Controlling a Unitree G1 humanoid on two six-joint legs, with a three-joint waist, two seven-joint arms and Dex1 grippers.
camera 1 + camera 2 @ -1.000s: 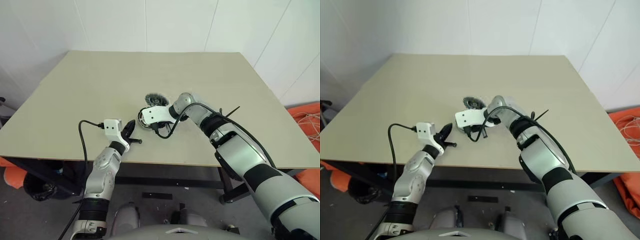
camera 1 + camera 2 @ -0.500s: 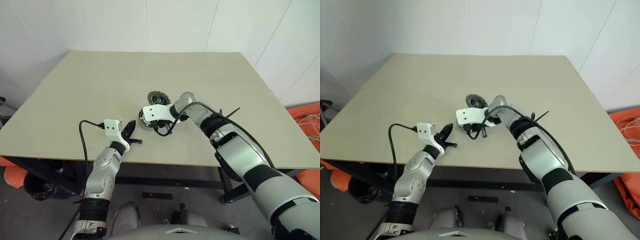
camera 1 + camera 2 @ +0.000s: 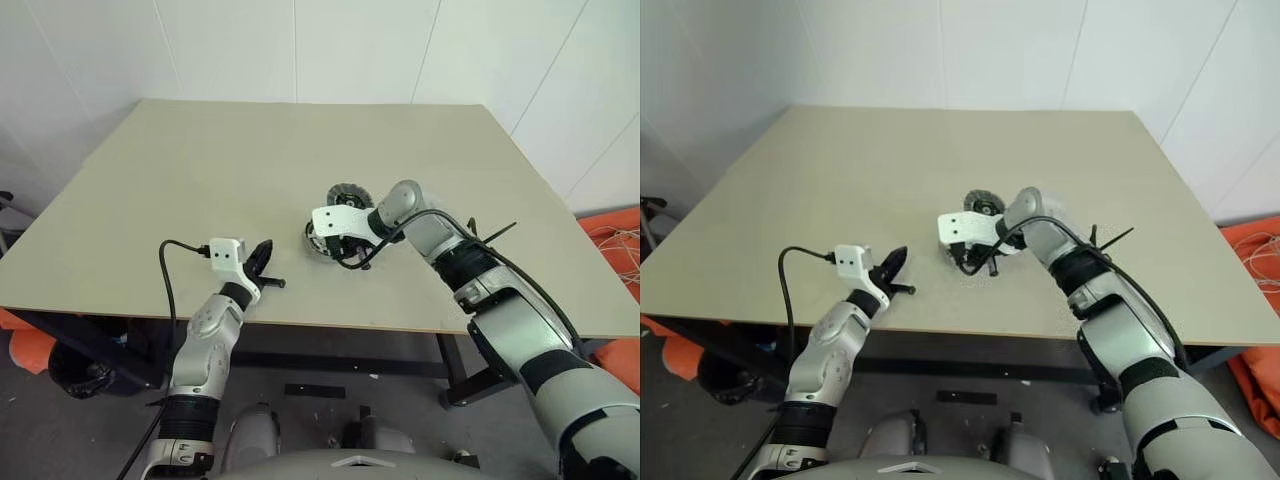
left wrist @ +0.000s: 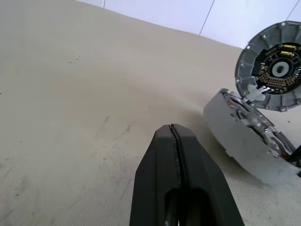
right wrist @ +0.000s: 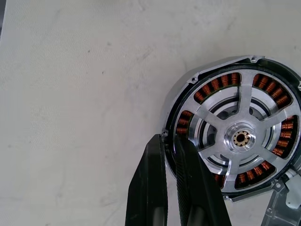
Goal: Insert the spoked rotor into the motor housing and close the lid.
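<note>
The spoked rotor [image 5: 242, 138] sits inside the motor housing [image 5: 188, 94]; we see the right gripper [image 5: 170, 150] pinching the housing's rim. The lid [image 4: 275, 70] stands open, partly cut off. Left gripper [image 4: 175, 136] closed, empty.

I stand in what appears a bare test room or lab: one plain beige table [image 3: 200, 190] against white panelled walls [image 3: 350, 50], grey floor [image 3: 60, 430] beneath, orange fabric [image 3: 615, 235] and loose cable [image 3: 625, 245] heaped aside.
</note>
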